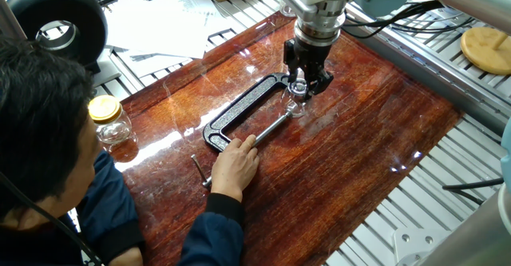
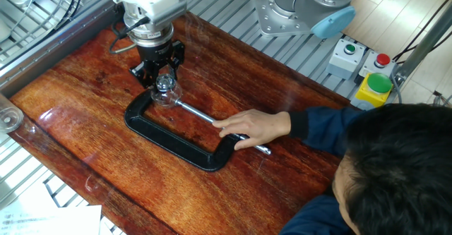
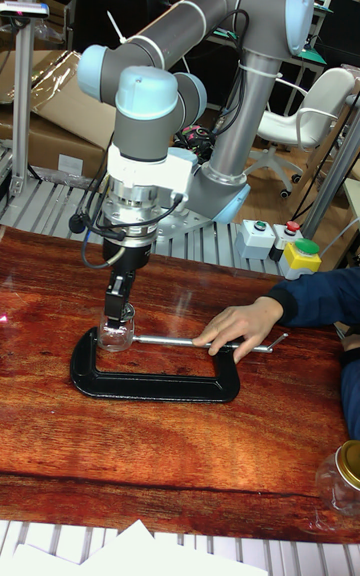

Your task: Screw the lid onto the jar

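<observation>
The tiny clear jar stands upright on the wooden table, pinched in the jaw of a black C-clamp. Straight above it my gripper points down, its black fingers shut on the small transparent lid, which sits at the jar's mouth. How far the lid is seated on the threads cannot be seen.
A person's hand rests on the clamp's screw rod. A bigger yellow-lidded jar stands at the table's edge by the person. A button box and papers lie off the wood.
</observation>
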